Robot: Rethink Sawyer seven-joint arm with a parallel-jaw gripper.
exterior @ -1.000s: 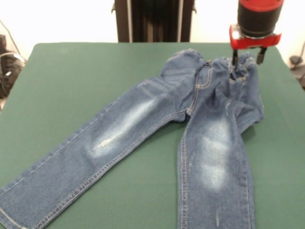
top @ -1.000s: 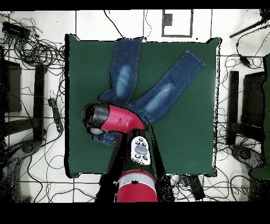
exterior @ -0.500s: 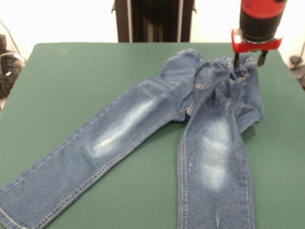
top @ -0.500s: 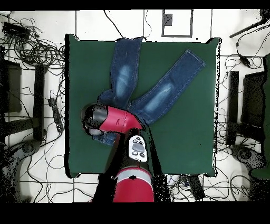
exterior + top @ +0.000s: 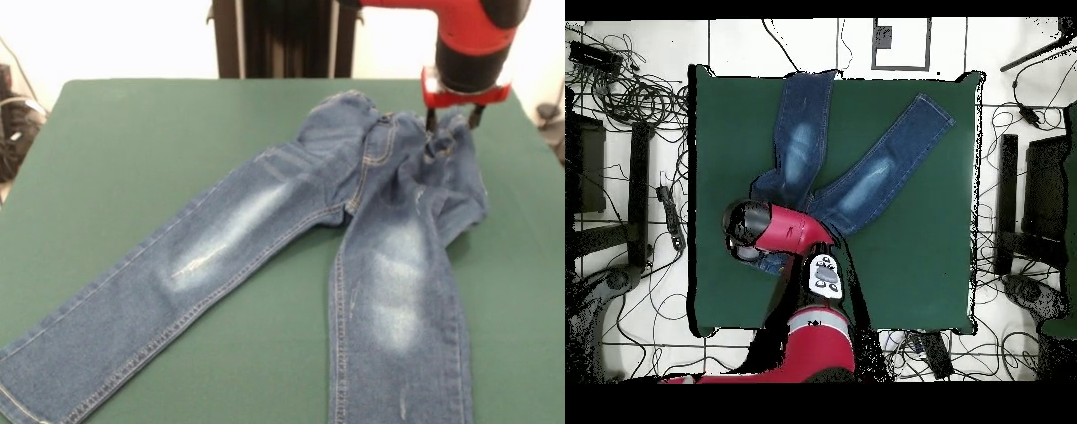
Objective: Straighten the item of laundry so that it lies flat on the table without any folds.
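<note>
The blue denim jeans [image 5: 265, 221] lie on the green table [image 5: 132, 141], waistband at the far right and legs spread towards the near edge. The cloth is bunched and folded at the waistband and at the right hip. My gripper [image 5: 453, 124] hangs over the right end of the waistband, fingers apart on either side of the bunched cloth and touching it or just above it. In the overhead view the jeans [image 5: 865, 185] form a V, and the red arm [image 5: 780, 228] covers the waistband and the gripper.
The robot's black pedestal [image 5: 282, 35] stands behind the table's far edge. Cables and stands [image 5: 625, 90] lie on the floor around the table. One leg's cuff runs off the near edge of the front view.
The gripper has come down slightly and shifted a little left over the waistband. The arm's red upper link now shows at the top of the front view. The jeans' legs have not moved, but the cloth under the gripper has bunched a little.
</note>
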